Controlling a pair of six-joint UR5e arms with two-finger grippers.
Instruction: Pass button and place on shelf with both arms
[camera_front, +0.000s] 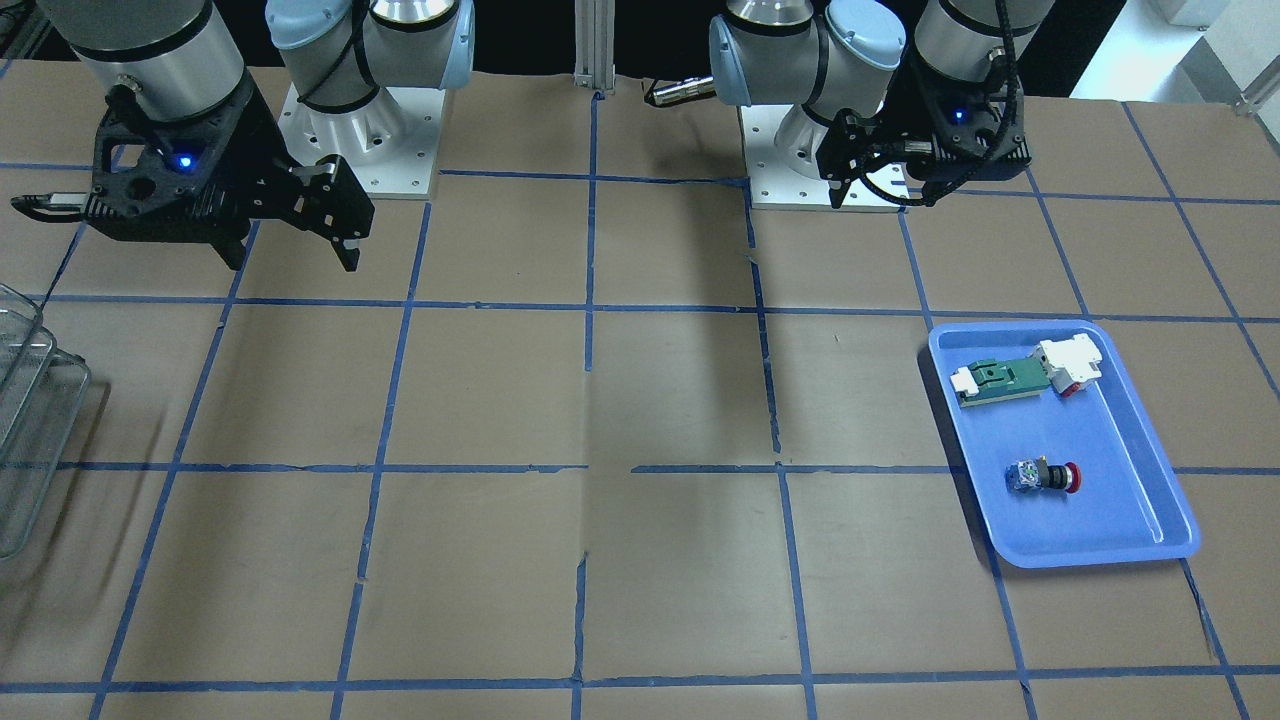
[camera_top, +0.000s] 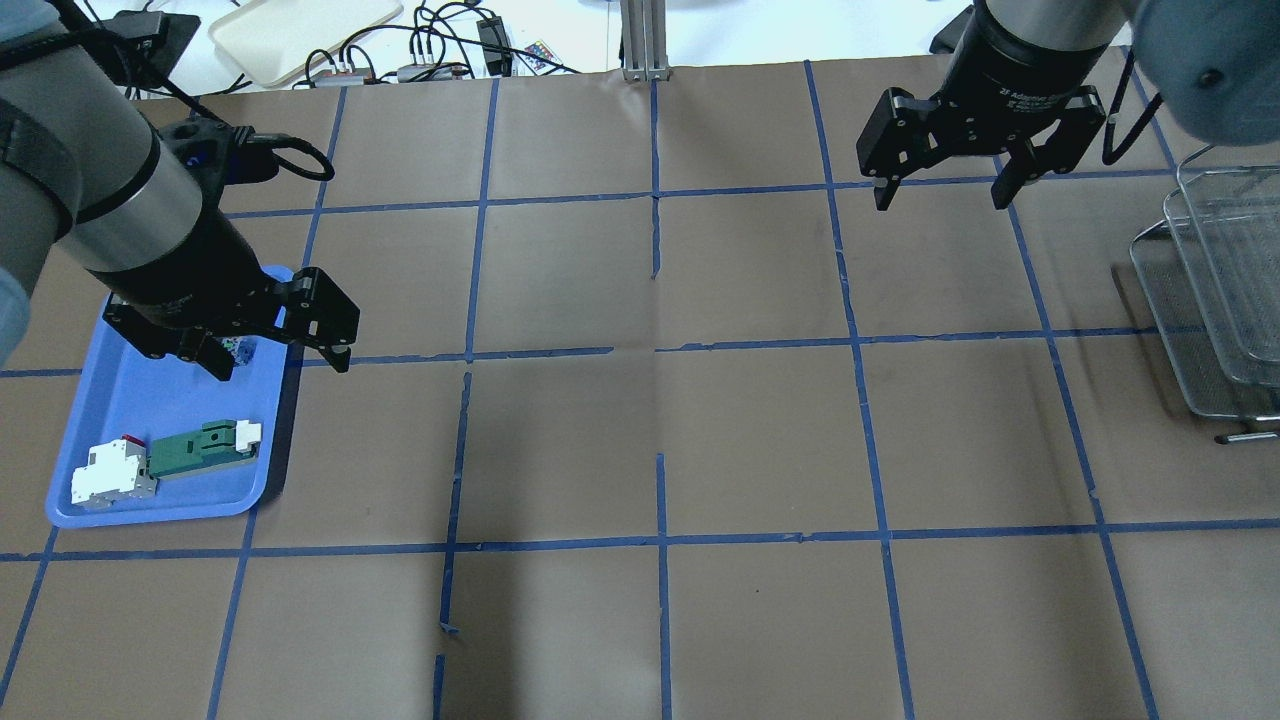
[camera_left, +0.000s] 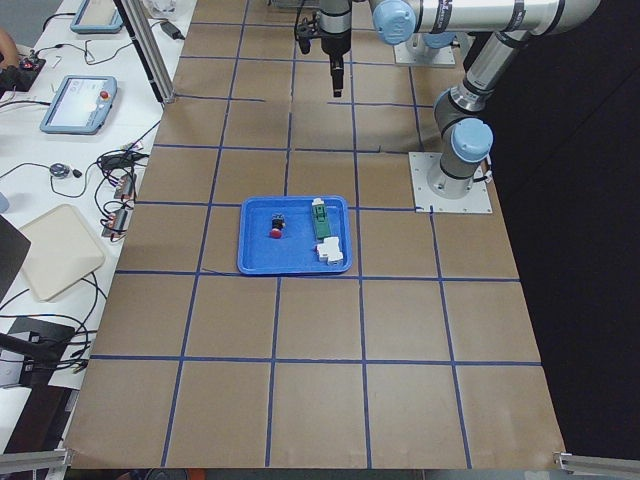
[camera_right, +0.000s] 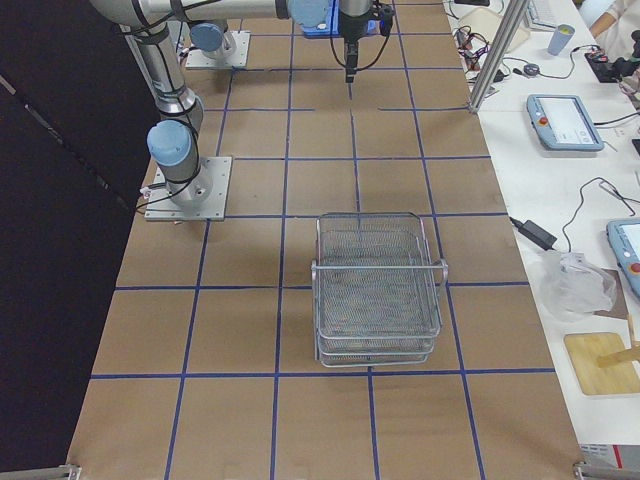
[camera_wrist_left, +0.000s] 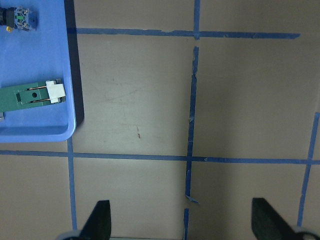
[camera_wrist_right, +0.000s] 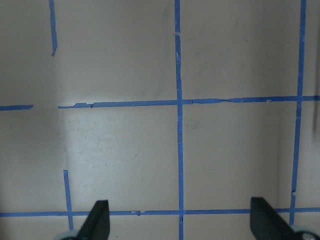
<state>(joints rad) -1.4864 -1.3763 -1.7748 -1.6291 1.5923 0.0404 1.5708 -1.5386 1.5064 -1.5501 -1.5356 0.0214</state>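
Observation:
The button (camera_front: 1045, 477), with its red cap, black collar and pale block, lies on its side in the blue tray (camera_front: 1130, 520). It also shows at the top left of the left wrist view (camera_wrist_left: 19, 17). In the overhead view my left gripper hides most of the button (camera_top: 238, 348). My left gripper (camera_top: 278, 360) is open and empty, and it hovers high over the table beside the tray. My right gripper (camera_top: 940, 195) is open and empty, high over the table near the wire-mesh shelf (camera_top: 1220, 290). The shelf also shows in the exterior right view (camera_right: 378, 290).
A flat green-and-white part (camera_front: 1005, 378) and a white block with a red tip (camera_front: 1070, 362) lie in the tray beside the button. Brown paper with blue tape lines covers the table (camera_top: 660, 430). Cables and a beige tray (camera_top: 300, 30) lie past the far edge.

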